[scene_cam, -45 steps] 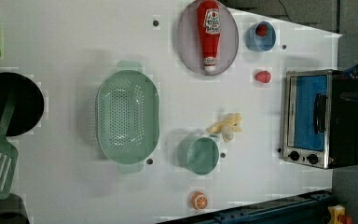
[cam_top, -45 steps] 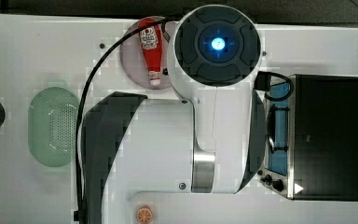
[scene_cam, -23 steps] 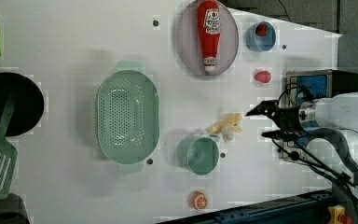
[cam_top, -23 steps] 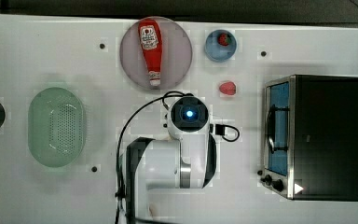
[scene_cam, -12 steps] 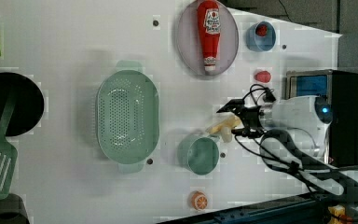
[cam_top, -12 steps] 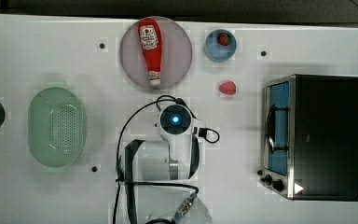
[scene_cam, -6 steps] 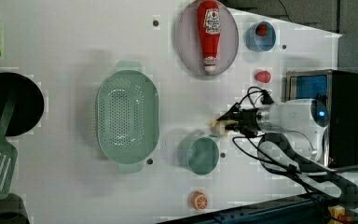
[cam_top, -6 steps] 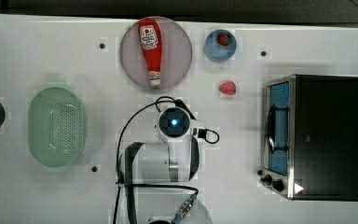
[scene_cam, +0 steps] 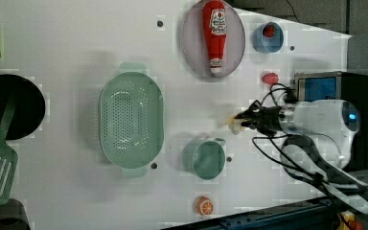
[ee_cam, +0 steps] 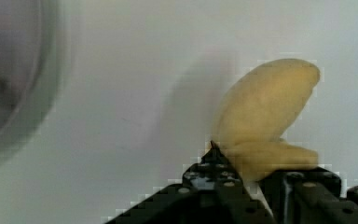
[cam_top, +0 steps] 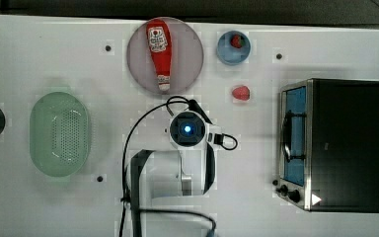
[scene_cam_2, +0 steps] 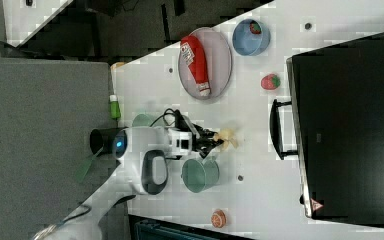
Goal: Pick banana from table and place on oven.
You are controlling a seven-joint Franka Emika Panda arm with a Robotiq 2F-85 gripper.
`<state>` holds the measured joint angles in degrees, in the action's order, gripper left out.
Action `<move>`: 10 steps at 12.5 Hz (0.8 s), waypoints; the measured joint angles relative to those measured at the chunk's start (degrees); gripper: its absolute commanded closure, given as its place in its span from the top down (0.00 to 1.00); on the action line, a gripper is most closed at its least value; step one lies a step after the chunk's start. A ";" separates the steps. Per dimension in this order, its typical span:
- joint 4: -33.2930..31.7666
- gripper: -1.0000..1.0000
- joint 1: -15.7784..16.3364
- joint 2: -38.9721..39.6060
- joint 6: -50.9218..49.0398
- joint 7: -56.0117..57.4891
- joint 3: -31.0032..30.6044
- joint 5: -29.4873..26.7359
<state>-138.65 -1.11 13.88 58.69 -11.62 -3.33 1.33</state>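
Yellow banana [ee_cam: 265,116] sits between your jaws, clamped, above white worktop [scene_cam: 76,48]; cup [scene_cam: 208,159] just beside.

The white Franka arm [scene_cam_2: 145,165] reached out low over the white tabletop [cam_top: 54,49], near its middle, wrist bent so the black two-finger gripper [scene_cam_2: 214,142] pointed down. Its jaws were closed tight around the small pale cream-yellow banana [ee_cam: 261,116], pinching one end.

Place: robot lab bench with toy kitchen props
Evidence: white table [cam_top: 325,49] with holes, grey partition [scene_cam_2: 40,115] at the right view's left, toaster oven [cam_top: 345,143]
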 measured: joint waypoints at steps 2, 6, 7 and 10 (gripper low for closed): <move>2.01 0.20 -0.06 -7.55 -10.97 -0.08 -0.13 0.20; 18.24 0.20 0.10 -18.48 -32.51 -0.08 1.60 -0.10; 20.81 0.20 -0.23 -21.35 -35.26 -0.08 2.10 0.40; 26.52 0.20 0.31 -26.31 -38.30 0.05 7.72 -1.43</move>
<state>-112.13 -0.81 -12.44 20.39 -11.57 4.39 -0.10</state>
